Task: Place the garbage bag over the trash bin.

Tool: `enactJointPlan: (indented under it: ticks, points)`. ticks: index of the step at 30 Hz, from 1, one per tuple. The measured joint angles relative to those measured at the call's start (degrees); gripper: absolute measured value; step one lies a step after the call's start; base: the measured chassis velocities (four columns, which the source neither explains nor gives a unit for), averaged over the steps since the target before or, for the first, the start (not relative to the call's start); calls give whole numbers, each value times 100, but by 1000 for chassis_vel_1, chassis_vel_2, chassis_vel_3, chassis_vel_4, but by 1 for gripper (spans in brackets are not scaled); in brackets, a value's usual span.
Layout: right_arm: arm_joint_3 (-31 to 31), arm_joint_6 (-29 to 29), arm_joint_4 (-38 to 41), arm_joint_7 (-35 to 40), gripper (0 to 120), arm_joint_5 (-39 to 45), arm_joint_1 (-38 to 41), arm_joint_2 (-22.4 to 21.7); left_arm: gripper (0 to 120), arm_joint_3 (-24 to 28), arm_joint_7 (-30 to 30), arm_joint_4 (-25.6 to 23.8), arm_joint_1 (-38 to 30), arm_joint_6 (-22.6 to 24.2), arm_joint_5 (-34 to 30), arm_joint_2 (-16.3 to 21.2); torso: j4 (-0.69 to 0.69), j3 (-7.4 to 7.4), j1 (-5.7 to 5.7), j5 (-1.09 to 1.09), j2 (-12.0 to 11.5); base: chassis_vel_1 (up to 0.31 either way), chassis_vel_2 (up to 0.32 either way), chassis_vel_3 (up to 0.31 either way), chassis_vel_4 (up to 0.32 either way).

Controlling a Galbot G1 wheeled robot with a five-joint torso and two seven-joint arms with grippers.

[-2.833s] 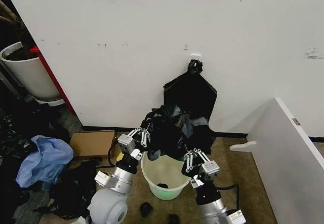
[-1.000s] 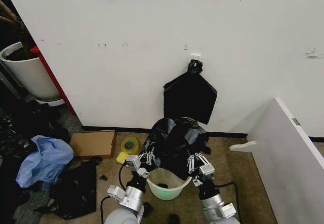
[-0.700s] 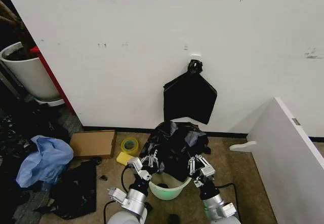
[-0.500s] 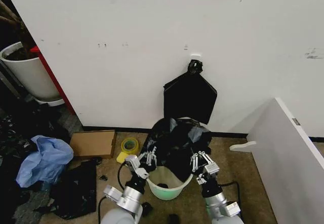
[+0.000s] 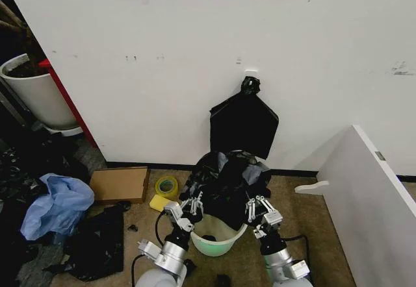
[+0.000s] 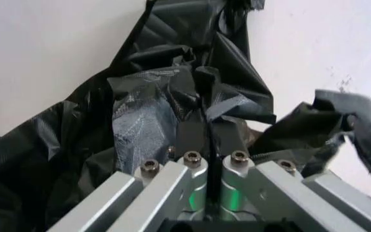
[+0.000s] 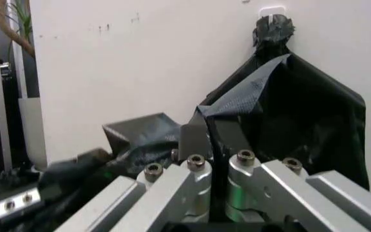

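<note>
1. The trash bin (image 5: 218,238) stands on the brown floor close to the white wall (image 5: 195,53), between the two robot arms. Only the near part of its rim and inside can be seen.
2. The garbage bag (image 5: 227,183) is bunched up in a big crinkly heap over the far side of the trash bin. It hides the back of the rim. It is hard to tell how far the garbage bag goes over the rim.
3. The left gripper (image 5: 194,204) is at the left side of the trash bin. In the left wrist view its fingers (image 6: 192,137) are pressed together with a fold of black plastic pinched between them.
4. The right gripper (image 5: 261,206) is at the right side of the trash bin. In the right wrist view its fingers (image 7: 193,137) are squeezed close on an edge of the garbage bag.
5. A flat black bag (image 5: 244,121) with a knot on top hangs on the wall behind the heap.
6. A roll of yellow tape (image 5: 166,186) lies on the floor to the left, near a cardboard box (image 5: 118,183).
</note>
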Motion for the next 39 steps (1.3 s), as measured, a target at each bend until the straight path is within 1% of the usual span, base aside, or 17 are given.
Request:
enactJointPlan:
  ticks: [4, 14, 16, 17, 19, 23, 32, 39]
  points:
    - [-18, -37, -20, 31, 0, -25, 30, 17, 0, 61, -39, 104, -8, -8, 95, 4, 0, 0, 0, 0, 0, 0, 0, 0, 0]
    - [-52, -39, -90, 51, 0, -49, 18, 24, 0, 11, -91, 109, -25, -11, 180, 16, 0, 0, 0, 0, 0, 0, 0, 0, 0]
    - [-70, -41, -113, 56, 0, -101, 13, 16, 0, -52, -207, 147, -25, -44, 493, 6, 0, 0, 0, -1, 0, 0, 0, 0, 0]
    - [-104, -131, -101, 116, 0, -155, -40, -11, 0, -99, -368, 152, -22, -46, 738, 13, 0, 0, 0, 0, 0, 0, 0, 0, 0]
    - [-171, -358, -12, 256, 0, -173, -150, -59, 0, -121, -614, 128, 18, 5, 869, 59, 0, 0, 0, 0, 0, 0, 0, 0, 0]
    - [-190, -441, 13, 330, 0, -246, -177, -72, 0, -149, -785, 142, 95, 16, 899, 114, 0, 0, 0, 0, 0, 0, 0, 0, 0]
    - [-174, -435, -113, 352, 0, -406, -148, -90, 0, -241, -1031, 177, 332, -47, 984, 191, 0, 0, 0, -1, 0, 0, 0, 0, 0]
    - [-102, -407, -101, 384, 0, -504, -203, -143, 0, -317, -1057, 293, 524, -152, 1013, 242, 1, 0, 0, -1, 0, 0, 0, 0, 0]
